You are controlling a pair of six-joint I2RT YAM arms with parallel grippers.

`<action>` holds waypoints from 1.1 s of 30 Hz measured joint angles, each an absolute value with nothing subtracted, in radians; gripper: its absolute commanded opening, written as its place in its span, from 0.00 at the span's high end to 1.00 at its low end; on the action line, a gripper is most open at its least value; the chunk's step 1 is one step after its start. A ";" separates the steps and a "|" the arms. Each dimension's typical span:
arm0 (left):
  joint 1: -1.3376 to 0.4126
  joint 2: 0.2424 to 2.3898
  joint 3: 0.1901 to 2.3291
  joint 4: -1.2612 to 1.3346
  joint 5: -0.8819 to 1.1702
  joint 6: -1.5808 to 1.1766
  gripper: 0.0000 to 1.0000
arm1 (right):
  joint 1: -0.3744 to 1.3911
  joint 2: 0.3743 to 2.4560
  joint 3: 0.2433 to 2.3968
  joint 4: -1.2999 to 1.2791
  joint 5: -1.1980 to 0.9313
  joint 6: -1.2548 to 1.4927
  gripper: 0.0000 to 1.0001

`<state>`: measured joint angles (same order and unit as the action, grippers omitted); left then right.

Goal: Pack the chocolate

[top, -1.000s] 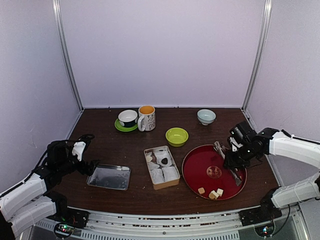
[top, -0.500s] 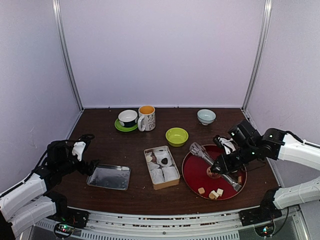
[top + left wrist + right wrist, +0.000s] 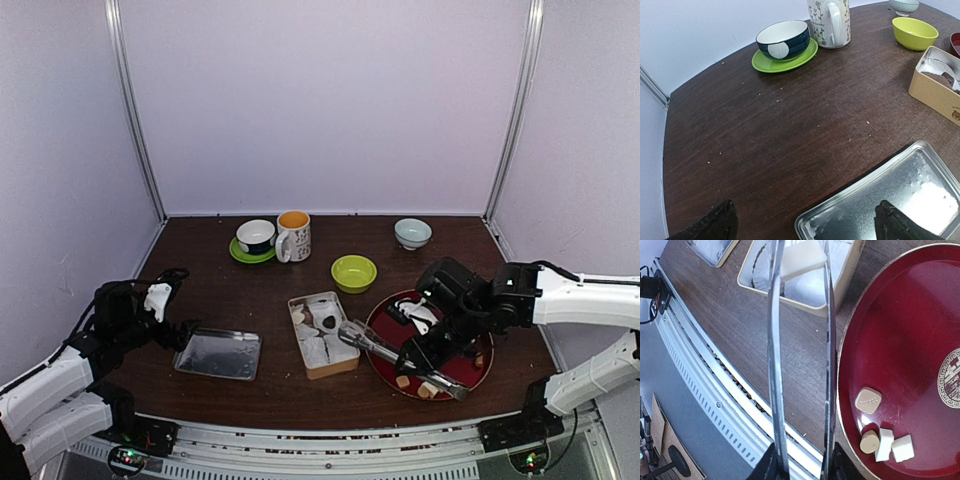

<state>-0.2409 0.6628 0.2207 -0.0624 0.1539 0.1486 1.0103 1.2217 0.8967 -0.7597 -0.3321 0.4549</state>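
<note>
My right gripper [image 3: 428, 352] is shut on long metal tongs [image 3: 385, 348]. In the right wrist view the tongs [image 3: 774, 365] pinch a white chocolate cube [image 3: 801, 257] at their tips, above the tan box [image 3: 852, 270] of white paper cups. The box [image 3: 350, 366] has a dark chocolate [image 3: 329, 322] in one cup. More tan and white chocolates [image 3: 868, 400] lie at the near edge of the red tray [image 3: 910, 340], which also shows in the top view [image 3: 445, 315]. My left gripper [image 3: 807, 227] is open and empty over the corner of a metal lid [image 3: 890, 200].
A blue-and-white cup on a green saucer [image 3: 256, 238], a patterned mug [image 3: 294, 235], a lime bowl [image 3: 354, 272] and a pale bowl [image 3: 412, 233] stand at the back. The metal lid [image 3: 218, 354] lies at the front left. The table's front rail [image 3: 715, 390] runs under the tongs.
My right arm has swung the tongs left, from over the red tray to over the box, carrying the white cube. The left arm has not moved.
</note>
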 measured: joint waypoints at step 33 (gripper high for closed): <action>-0.241 0.663 0.221 -0.062 0.154 0.149 0.02 | 1.101 1.439 1.065 -0.758 -0.292 0.384 0.67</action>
